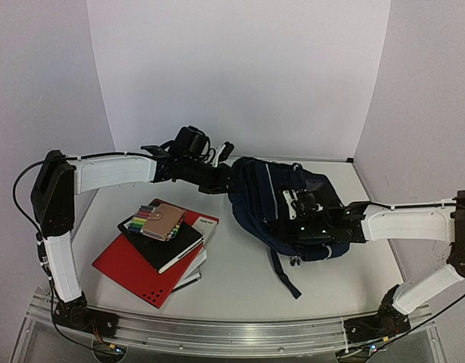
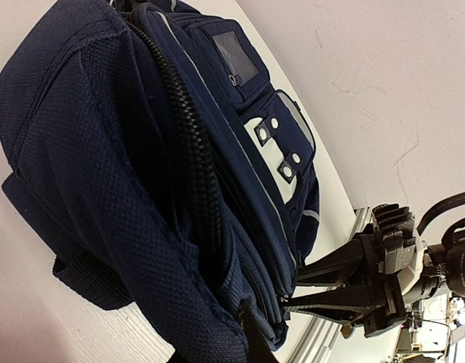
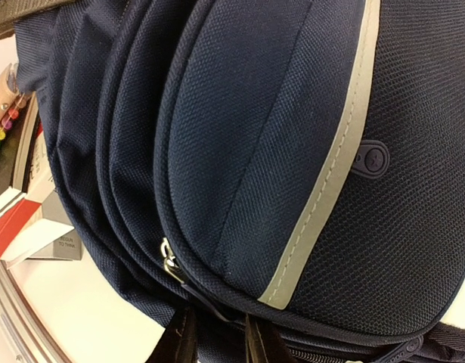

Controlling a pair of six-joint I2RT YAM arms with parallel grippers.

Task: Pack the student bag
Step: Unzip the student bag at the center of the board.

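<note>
Nearest, on the left of the tabletop (image 1: 240, 283), sat a stack: a red folder (image 1: 130, 276) over some books, a black notebook (image 1: 168, 248) higher up, then a pink wallet (image 1: 162, 221) touching coloured pens (image 1: 144, 215) on top. Just right of it, the student bag (image 1: 266, 200) lay slumped mid-tabletop. The right hand (image 3: 217, 336) pinched fabric at the bag's near side. At its far left end, the left hand (image 1: 230, 181) was pressed together on the bag's fabric.
</note>
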